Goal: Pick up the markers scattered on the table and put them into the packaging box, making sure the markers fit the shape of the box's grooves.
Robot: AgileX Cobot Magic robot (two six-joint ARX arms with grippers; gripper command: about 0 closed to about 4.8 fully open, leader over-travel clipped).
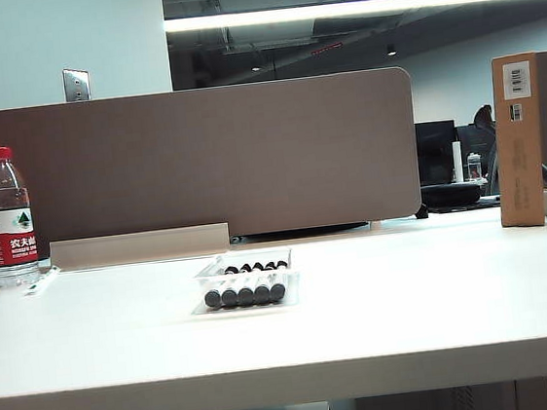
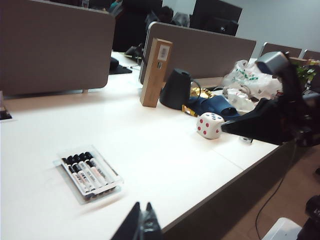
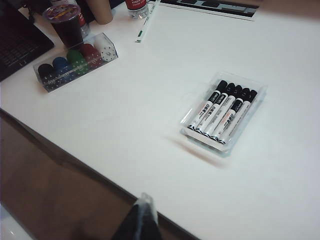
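Blk-capped white markers (image 3: 221, 112), clear packaging box (image 3: 256, 97), white table (image 1: 411, 298)

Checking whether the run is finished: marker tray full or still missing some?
Full. The packaging box holds five markers lying side by side in its grooves; none lies loose on the table. Left gripper and right gripper are shut, off the table's edge.

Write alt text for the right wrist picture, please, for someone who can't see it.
Five markers lie side by side in the grooves of a clear packaging box on a white table. The right tool, shut and holding nothing, hangs off the table's edge.
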